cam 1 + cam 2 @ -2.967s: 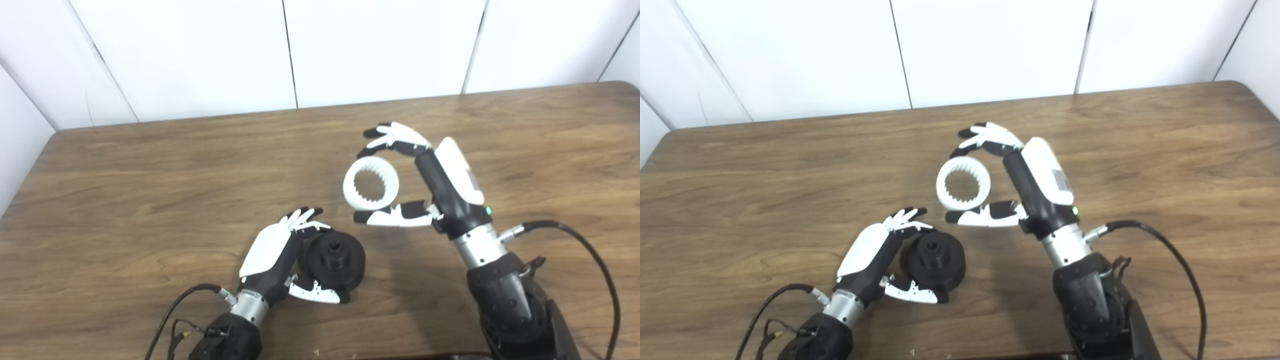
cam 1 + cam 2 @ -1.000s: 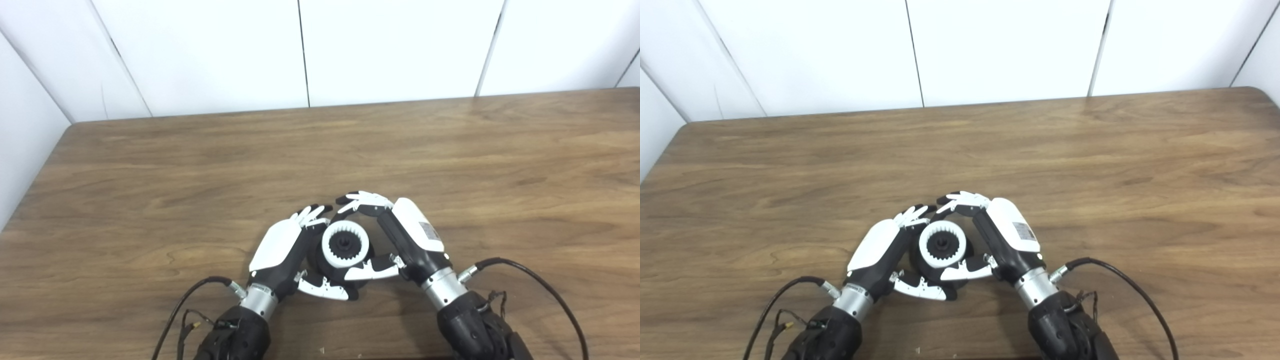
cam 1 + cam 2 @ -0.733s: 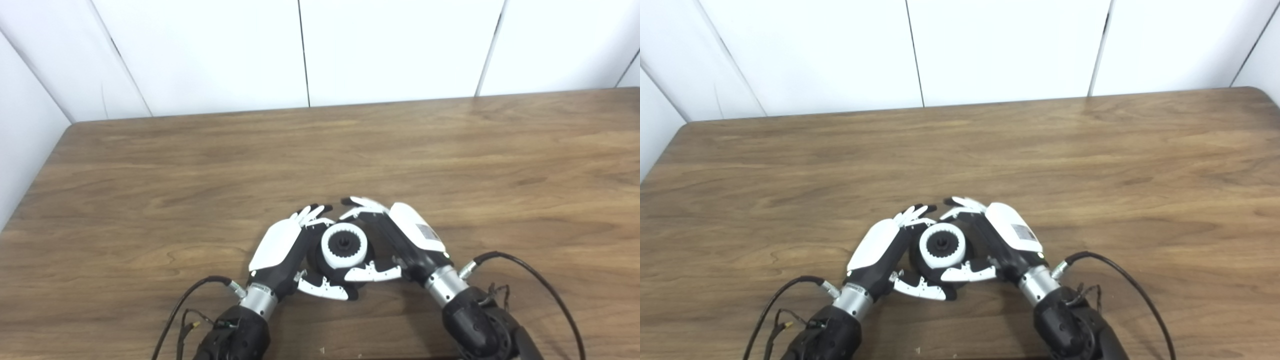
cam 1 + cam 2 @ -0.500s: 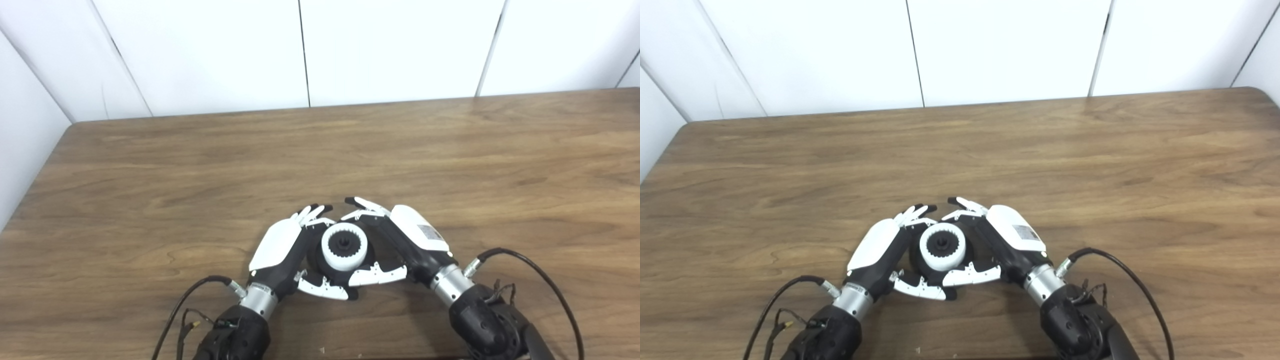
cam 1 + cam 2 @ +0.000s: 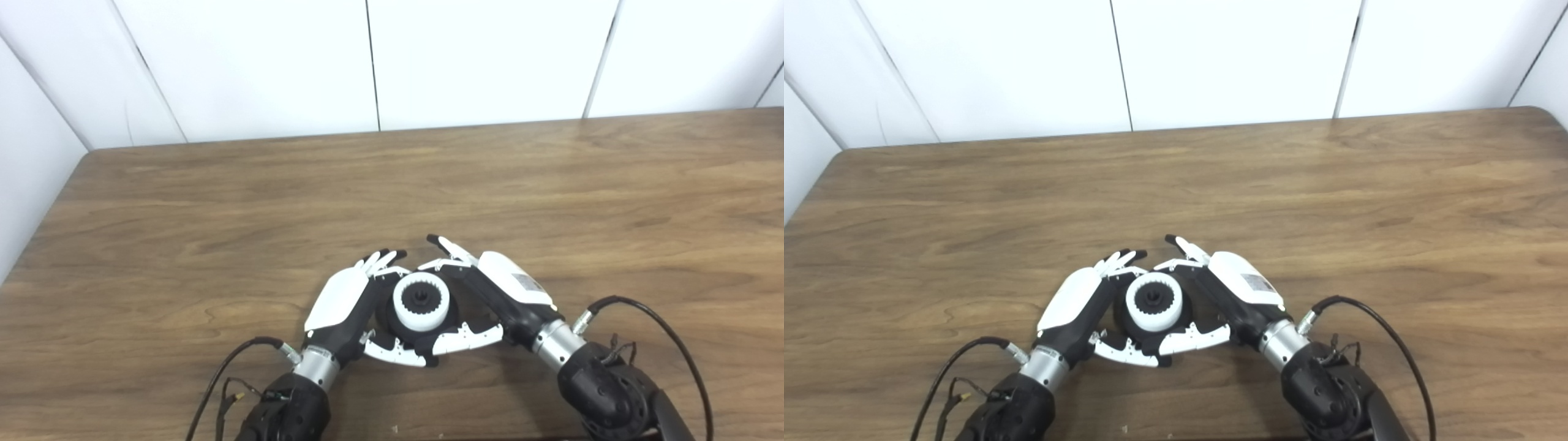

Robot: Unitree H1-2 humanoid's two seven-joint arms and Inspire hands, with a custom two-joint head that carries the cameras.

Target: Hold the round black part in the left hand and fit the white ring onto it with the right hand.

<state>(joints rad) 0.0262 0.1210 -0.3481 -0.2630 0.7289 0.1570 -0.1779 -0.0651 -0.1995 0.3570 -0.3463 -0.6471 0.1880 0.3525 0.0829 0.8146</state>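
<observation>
Right hand (image 5: 490,303) fingers now spread wide, off toothed white ring (image 5: 421,301), which sits seated on round black part (image 5: 392,312) gripped by left hand (image 5: 349,306) near tabletop (image 5: 551,184) front edge; fitting looks done

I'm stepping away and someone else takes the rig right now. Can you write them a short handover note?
Left hand: shut on the black part, which rests on the table.
Right hand: open, fingers spread, beside the ring and apparently not gripping it.
Done: ring sits on top of the black part, around its hub.
Left: whether the ring is fully seated cannot be judged from these views; check, press down if needed, then draw the right hand clear.
</observation>
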